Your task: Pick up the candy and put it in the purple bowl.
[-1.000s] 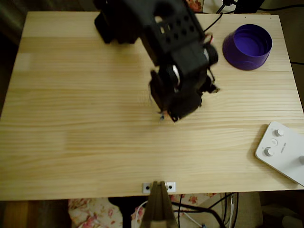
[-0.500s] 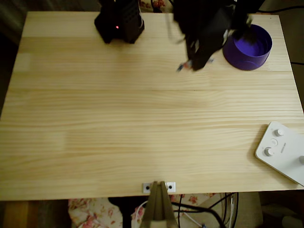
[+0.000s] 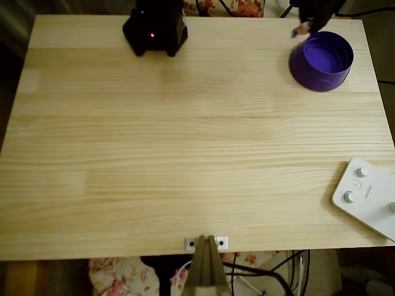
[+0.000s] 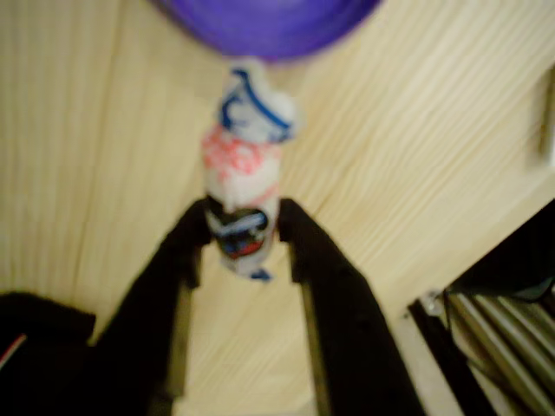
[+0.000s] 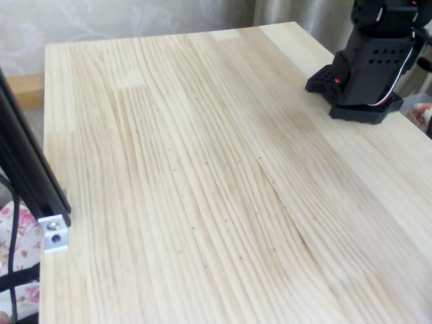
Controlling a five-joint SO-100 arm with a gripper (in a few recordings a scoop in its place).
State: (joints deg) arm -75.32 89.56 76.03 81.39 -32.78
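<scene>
Your gripper (image 4: 247,227) is clamped on the candy (image 4: 243,182): in the wrist view both black fingers (image 4: 178,260) press the wrapper's lower, dark-blue end, and the pink-and-white body plus 1 twisted end stick out past the tips toward the purple bowl (image 4: 264,22). The candy is off the table, held in the air.

In the overhead view the gripper (image 3: 303,29) sits at the table's (image 3: 185,154) far edge, near the far right corner, just beside the purple bowl's (image 3: 321,60) rim on its far-left side. The candy (image 3: 300,30) shows there as a small pale speck at the fingertips, blurred, so you can't read wrapper detail from that view. Whether it is over the rim or just outside it, you cannot tell from above; the wrist view puts the bowl's edge just ahead of the candy's free end.

The bowl stands upright in the far right corner of the table.

The arm's black base (image 3: 155,28) sits at the far edge, left of the bowl, with 1 red light lit. The fixed view shows the same base (image 5: 368,67) at the table's edge.

A white device with knobs (image 3: 369,196) lies at the near right corner, overhanging the right edge, well apart from the bowl.
</scene>
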